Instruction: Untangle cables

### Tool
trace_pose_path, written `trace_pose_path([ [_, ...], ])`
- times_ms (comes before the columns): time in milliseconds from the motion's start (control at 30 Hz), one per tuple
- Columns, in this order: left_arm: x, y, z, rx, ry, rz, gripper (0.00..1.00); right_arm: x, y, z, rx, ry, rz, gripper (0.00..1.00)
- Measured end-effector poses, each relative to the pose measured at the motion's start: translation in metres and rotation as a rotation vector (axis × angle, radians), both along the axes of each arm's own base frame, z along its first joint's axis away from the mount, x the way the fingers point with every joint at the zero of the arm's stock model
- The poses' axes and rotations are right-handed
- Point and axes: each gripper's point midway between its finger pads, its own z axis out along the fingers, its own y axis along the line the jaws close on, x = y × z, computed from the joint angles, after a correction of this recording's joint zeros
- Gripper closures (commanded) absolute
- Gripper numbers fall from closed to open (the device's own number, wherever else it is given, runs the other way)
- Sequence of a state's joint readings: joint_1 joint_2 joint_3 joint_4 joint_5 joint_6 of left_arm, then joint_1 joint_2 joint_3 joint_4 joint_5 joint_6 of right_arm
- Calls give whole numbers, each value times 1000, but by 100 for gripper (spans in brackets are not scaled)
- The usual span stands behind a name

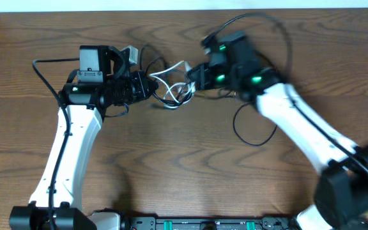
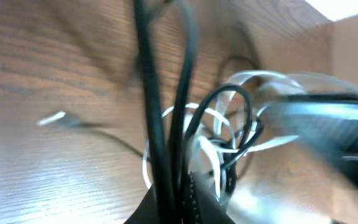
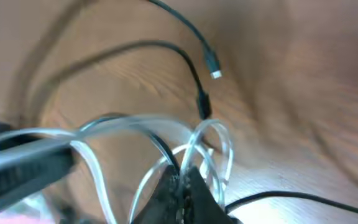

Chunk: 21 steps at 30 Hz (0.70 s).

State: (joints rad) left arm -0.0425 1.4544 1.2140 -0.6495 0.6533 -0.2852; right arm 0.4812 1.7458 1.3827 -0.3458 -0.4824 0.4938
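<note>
A knot of cables (image 1: 173, 87), white loops mixed with thin black cords, hangs between my two grippers at the back middle of the table. My left gripper (image 1: 149, 86) is shut on black cables (image 2: 166, 124) that run up through its jaws (image 2: 182, 200); the white cable (image 2: 229, 118) loops just beyond. My right gripper (image 1: 194, 76) is shut on the white cable (image 3: 135, 121), pinched at its fingertips (image 3: 182, 182). Two black plug ends (image 3: 212, 65) (image 3: 202, 103) hang in the air past it. Another plug (image 2: 55, 118) lies to the left in the left wrist view.
A loose black cord loop (image 1: 254, 131) lies on the wooden table (image 1: 171, 166) beside the right arm. A black wire arcs over the right arm (image 1: 260, 22). The table's back edge (image 1: 171, 9) runs close behind both grippers.
</note>
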Motion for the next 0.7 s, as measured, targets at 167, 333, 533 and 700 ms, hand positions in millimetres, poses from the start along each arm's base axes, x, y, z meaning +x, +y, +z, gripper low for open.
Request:
trace_pose_path([
  [167, 5, 8, -13, 35, 36, 45, 93, 15, -62, 43, 33, -43, -122, 99],
  [333, 8, 11, -25, 53, 72, 61, 93, 27, -101, 52, 50, -42, -197, 99],
  [533, 8, 12, -29, 58, 81, 65, 93, 33, -120, 52, 59, -35, -229, 99],
  [700, 14, -1, -15, -7, 13, -2, 93, 30, -116, 50, 57, -24, -213, 87],
])
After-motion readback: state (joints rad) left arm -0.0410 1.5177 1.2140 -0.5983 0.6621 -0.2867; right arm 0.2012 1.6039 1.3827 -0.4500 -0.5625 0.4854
